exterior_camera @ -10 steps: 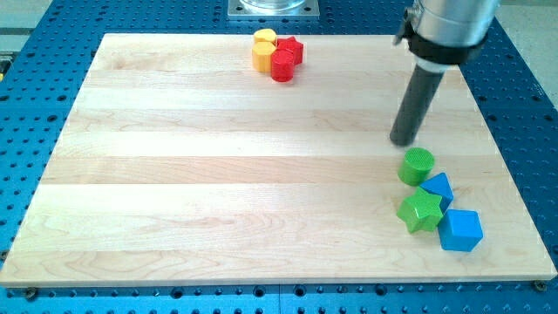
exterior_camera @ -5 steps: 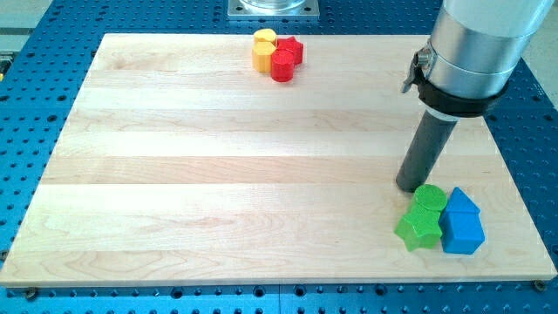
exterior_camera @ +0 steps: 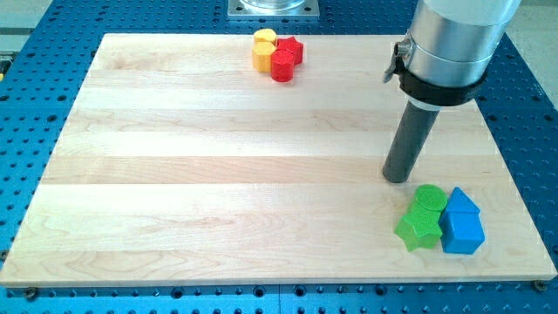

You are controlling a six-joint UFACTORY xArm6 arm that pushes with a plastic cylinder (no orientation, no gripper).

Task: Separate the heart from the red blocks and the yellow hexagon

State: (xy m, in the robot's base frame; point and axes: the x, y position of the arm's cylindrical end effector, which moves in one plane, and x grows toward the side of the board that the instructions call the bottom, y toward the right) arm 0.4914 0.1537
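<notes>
Four blocks touch one another in a tight cluster at the view's top centre. The yellow heart (exterior_camera: 264, 37) is at its top left, with the yellow hexagon (exterior_camera: 261, 58) just below it. The red star (exterior_camera: 293, 49) is at the right and the red cylinder (exterior_camera: 282, 66) at the bottom right. My tip (exterior_camera: 398, 178) rests on the wooden board (exterior_camera: 218, 174) at the view's right, far from that cluster. It stands just up and left of a green cylinder (exterior_camera: 429, 196) with a small gap between them.
A second cluster sits at the view's bottom right: the green cylinder, a green star (exterior_camera: 418, 228), a blue block (exterior_camera: 460, 202) of unclear shape and a blue cube (exterior_camera: 462, 233), all touching. The board's right edge is close behind them.
My tip moved down the view and pushed the green cylinder against the green star and the blue blocks, packing them together. It then drew back slightly up and left. The top cluster has not moved.
</notes>
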